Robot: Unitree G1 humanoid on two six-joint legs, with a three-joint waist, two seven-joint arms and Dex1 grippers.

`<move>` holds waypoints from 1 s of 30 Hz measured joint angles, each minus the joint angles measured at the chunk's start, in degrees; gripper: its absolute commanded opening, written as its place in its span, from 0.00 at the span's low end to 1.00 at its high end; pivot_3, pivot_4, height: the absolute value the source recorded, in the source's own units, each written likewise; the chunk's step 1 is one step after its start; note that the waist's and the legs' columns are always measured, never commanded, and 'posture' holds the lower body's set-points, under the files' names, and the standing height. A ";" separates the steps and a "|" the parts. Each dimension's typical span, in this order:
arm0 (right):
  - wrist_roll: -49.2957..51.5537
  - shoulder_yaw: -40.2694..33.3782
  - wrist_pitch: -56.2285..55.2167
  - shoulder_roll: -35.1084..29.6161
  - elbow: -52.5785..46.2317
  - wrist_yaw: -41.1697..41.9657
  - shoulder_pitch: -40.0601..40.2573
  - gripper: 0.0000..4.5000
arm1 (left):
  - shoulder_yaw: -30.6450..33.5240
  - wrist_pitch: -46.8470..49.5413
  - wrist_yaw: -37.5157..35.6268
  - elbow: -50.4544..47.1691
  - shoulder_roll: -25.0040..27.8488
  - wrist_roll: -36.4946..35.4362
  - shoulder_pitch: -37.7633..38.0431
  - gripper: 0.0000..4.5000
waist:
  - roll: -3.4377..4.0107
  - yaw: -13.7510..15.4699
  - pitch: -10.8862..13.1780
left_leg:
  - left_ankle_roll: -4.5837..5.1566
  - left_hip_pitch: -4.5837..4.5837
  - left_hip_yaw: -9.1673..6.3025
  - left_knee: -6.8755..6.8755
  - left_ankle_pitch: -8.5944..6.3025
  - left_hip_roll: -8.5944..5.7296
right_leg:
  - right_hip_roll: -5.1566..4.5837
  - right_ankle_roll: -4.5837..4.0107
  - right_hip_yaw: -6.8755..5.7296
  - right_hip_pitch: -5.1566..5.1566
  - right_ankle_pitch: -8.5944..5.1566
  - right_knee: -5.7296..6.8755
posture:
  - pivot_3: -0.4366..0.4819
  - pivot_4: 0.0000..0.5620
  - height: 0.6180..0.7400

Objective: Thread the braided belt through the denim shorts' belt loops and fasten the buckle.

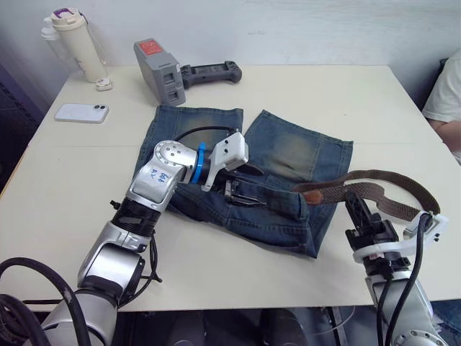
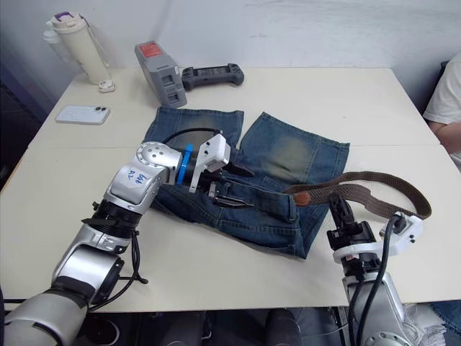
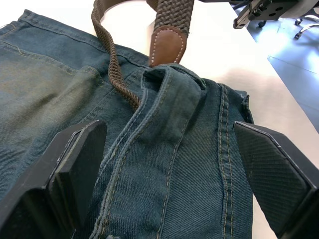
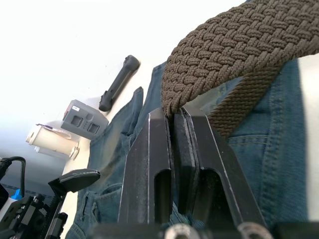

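Observation:
The denim shorts lie flat mid-table, with the waistband toward me. My left gripper rests low over the waistband, open, one finger on each side of a raised denim fold that may be one of the belt loops. The braided belt curls in a loop off the shorts' right side. Its tan leather tip lies at the far end of that fold, and a strand runs under the denim. My right gripper is shut on the belt. The buckle is out of view.
At the back left of the white table are a phone, a white bottle, a grey device and a black handle. A person's sleeve shows at the right edge.

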 measured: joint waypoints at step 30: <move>5.35 -9.27 -3.59 -13.56 -8.81 0.65 11.00 0.00 | -10.36 -18.58 3.38 16.32 -14.49 11.46 -6.17 0.01 | 0.01 0.30 0.00 | 0.05 0.02 0.01 0.04 -0.03 -0.02 | -0.02 0.00 0.00 0.05 0.00 -0.07 | 0.48 0.27 1.00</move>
